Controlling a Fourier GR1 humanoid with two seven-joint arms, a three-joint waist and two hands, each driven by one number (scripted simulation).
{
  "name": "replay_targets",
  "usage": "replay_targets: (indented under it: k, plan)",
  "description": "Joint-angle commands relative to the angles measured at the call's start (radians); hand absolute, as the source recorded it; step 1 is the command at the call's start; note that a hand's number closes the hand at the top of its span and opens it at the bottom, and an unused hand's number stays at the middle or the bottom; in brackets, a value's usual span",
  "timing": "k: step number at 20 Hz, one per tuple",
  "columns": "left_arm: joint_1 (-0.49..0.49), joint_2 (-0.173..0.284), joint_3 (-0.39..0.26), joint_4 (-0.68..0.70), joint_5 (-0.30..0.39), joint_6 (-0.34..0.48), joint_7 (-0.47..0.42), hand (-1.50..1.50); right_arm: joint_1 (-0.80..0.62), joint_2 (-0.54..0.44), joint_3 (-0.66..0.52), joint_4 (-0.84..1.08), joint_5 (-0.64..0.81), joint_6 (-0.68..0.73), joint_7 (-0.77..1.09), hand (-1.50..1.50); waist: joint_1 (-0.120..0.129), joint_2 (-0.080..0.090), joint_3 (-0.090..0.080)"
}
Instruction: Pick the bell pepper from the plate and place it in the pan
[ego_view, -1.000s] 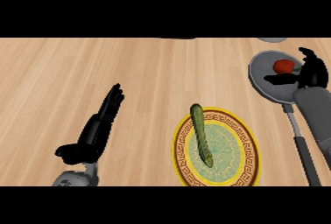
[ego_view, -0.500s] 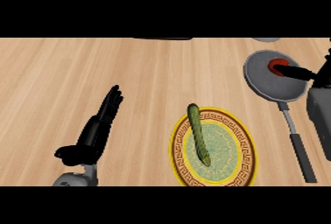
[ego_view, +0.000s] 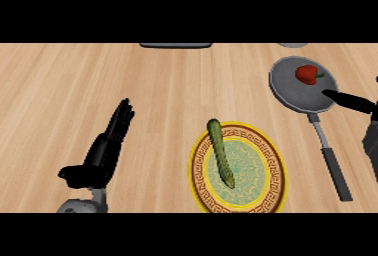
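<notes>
Head view: red pepper (ego_view: 308, 74) is sitting in the pan (ego_view: 288, 92), apart from the hand.
Right hand (ego_view: 353, 101) is pointing straight fingers over the pan's rim, holding nothing; left hand (ego_view: 107, 145) is lying open, fingers together.

cucumber (ego_view: 221, 152): lying on yellow-rimmed dish | dark object (ego_view: 176, 45): counter's far edge

Light wooden counter (ego_view: 111, 75) with lengthwise grain fills the view, evenly lit.
</notes>
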Motion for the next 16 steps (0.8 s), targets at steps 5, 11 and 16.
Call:
replay_targets:
  k: [5, 11, 16]
  plan:
    - [0.013, -0.001, 0.014, -0.01, -0.006, 0.002, -0.005, 0.0, 0.173, 0.05, 0.051, -0.118, -0.089, 0.195, -0.102, -1.5, -0.015, -0.008, -0.002]
    - [0.005, -0.038, -0.042, -0.025, -0.027, 0.056, 0.025, 0.0, 0.276, 0.146, 0.148, -0.317, -0.109, 0.106, -0.055, -1.5, -0.015, -0.008, -0.002]
    - [0.093, 0.008, 0.01, -0.019, -0.004, -0.024, -0.049, 0.0, 0.458, 0.167, 0.197, -0.5, -0.14, 0.161, -0.028, -1.5, -0.017, -0.009, -0.003]
